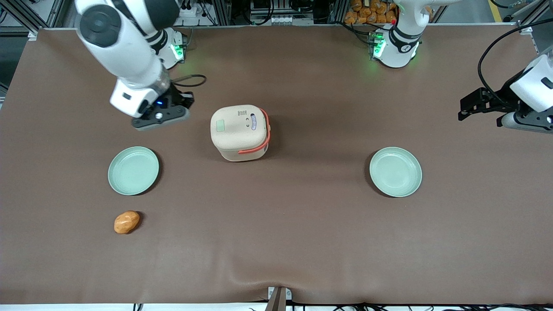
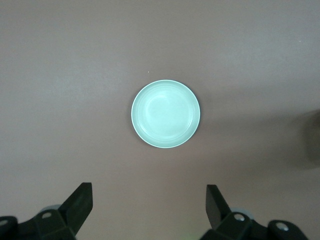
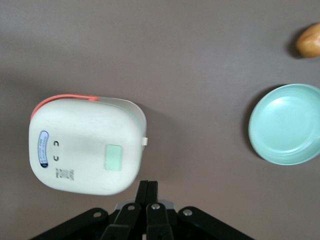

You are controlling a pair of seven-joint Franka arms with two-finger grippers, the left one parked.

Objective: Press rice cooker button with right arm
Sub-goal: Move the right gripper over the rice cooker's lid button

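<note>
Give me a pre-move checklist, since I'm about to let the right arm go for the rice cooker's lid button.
1. Pale green rounded-square button on the cream lid uncovered: ok.
2. Cream rounded-cube rice cooker upright on the brown table, orange-red handle band folded down clear of the button: ok.
3. Black two-finger gripper fingers together for pressing: ok, shut.
4. Gripper over the button: not ok, it hangs beside the cooker toward the working arm's end.
5. Nothing between gripper and cooker: ok.
6. Pale green round plate and orange-brown lump out of the path: ok, both nearer the front camera.
</note>
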